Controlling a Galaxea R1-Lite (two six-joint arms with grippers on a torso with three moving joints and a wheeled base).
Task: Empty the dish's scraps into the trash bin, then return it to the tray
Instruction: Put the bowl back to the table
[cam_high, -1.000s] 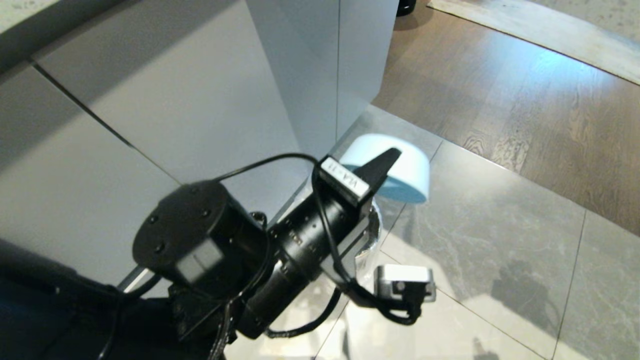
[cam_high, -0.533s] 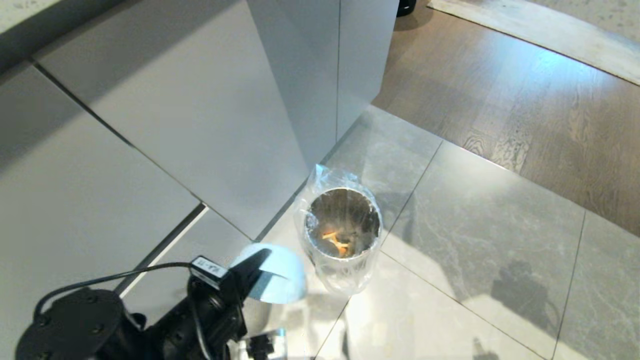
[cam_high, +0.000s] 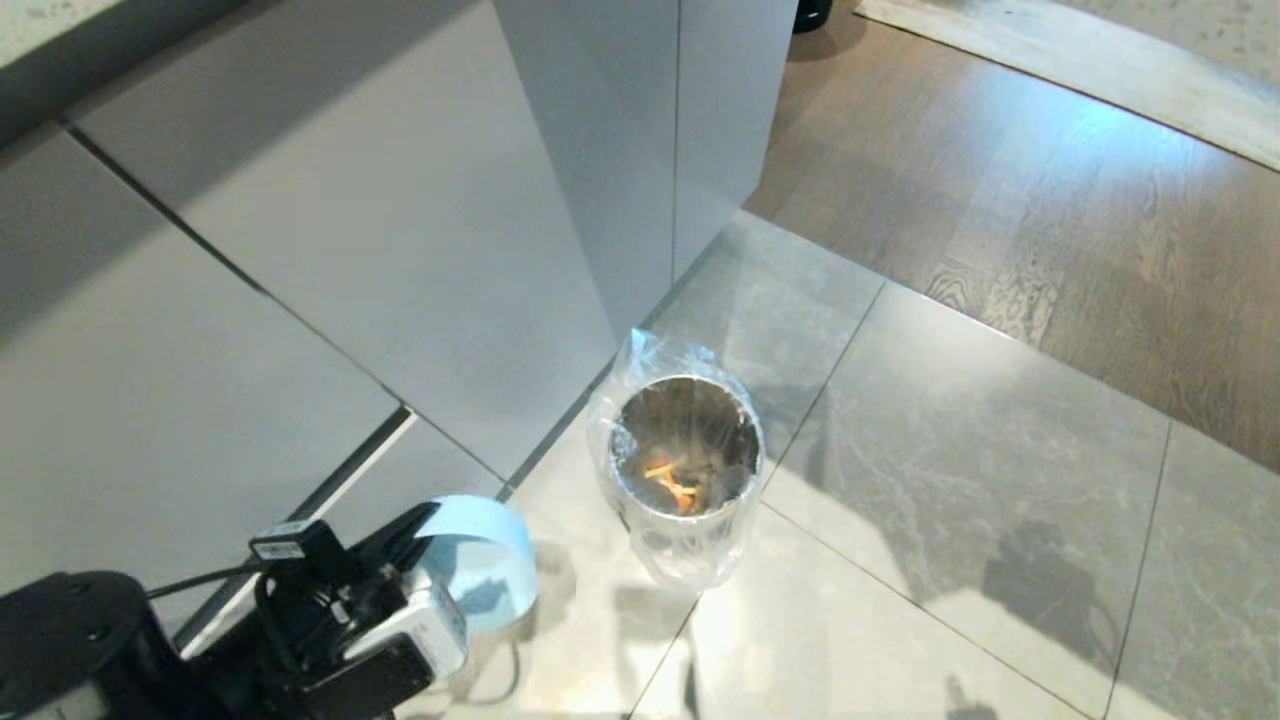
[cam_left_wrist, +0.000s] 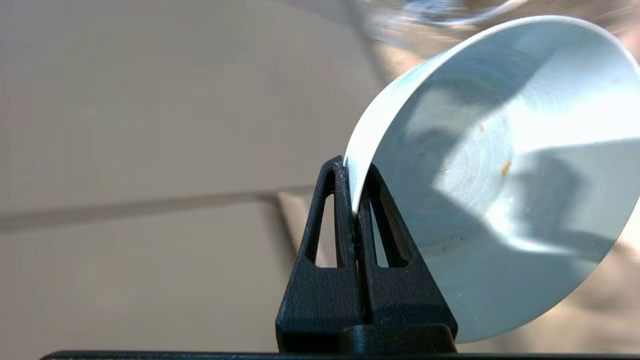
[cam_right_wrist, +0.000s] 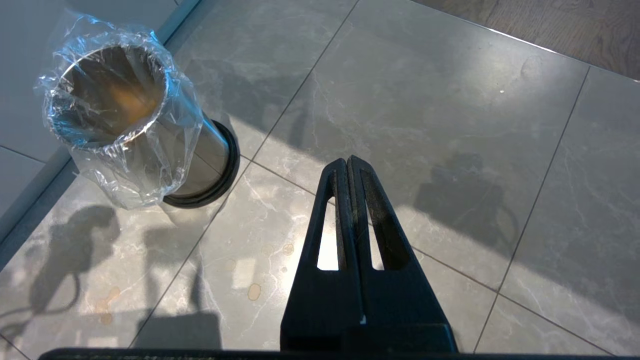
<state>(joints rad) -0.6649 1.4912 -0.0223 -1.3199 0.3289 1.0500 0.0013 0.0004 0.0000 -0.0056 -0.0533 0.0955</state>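
The left gripper (cam_left_wrist: 356, 200) is clamped almost fully shut on the rim of the dish (cam_left_wrist: 500, 165), one black finger (cam_left_wrist: 327, 225) outside the wall and the other inside. In the left wrist view the pale blue-white dish fills the right half of the frame, tipped on its edge with its hollow facing the camera. It holds only a tiny orange speck or two stuck to the glossy inside.

In the head view the left gripper (cam_high: 405, 535) sits at the lower left of the frame with the dish (cam_high: 480, 570), held above the floor, to the left of the trash bin (cam_high: 690, 480) and clear of it. A small white label is fixed to the gripper's body, but its writing cannot be read.

The trash bin stands near the centre of the head view, on grey stone floor tiles (cam_high: 950, 450) beside pale cabinet fronts (cam_high: 350, 230). It is a shiny metal cylinder with crinkled clear plastic liner folded over its rim. Inside, at the bottom, lie the scraps (cam_high: 672, 482), a few thin yellow and orange sticks.

The right gripper (cam_right_wrist: 348, 170) appears only in the right wrist view, low centre of that frame, its fingers pressed together with nothing between them. It hangs above bare floor tiles, with the trash bin (cam_right_wrist: 125, 125) at the upper left of that frame.
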